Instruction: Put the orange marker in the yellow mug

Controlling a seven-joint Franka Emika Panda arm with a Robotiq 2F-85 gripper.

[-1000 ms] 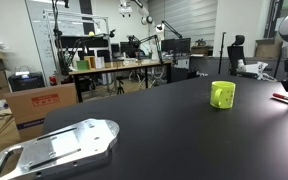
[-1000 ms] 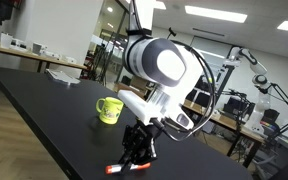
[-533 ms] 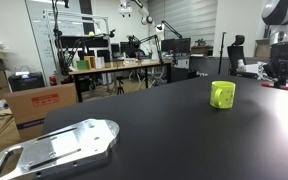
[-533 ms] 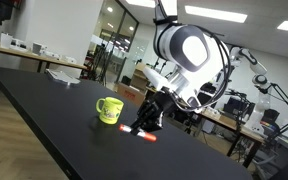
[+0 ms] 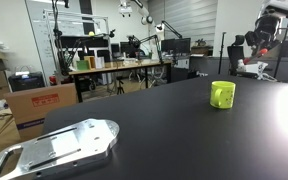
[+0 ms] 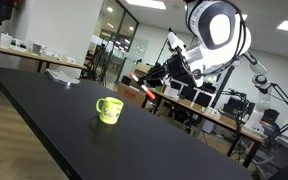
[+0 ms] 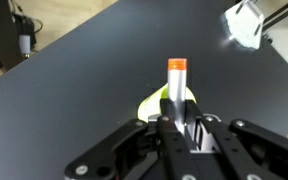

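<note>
The yellow mug (image 5: 222,95) stands upright on the black table (image 5: 164,130); it also shows in the other exterior view (image 6: 108,110). My gripper (image 7: 176,125) is shut on the orange marker (image 7: 176,68), whose orange end points away from the wrist camera. In the wrist view a slice of the mug (image 7: 150,103) shows just behind the marker, far below. In both exterior views the gripper (image 6: 167,73) (image 5: 257,42) hangs high above the table, up and to one side of the mug.
A flat metal plate (image 5: 59,147) lies on the near end of the table. A bright white patch (image 7: 246,22) shows on the table's far corner. Cardboard boxes (image 5: 39,105) and office desks (image 5: 119,68) stand beyond the table edge.
The gripper has risen from the tabletop with the marker in it and swung high above the table toward the mug. The mug has not moved.
</note>
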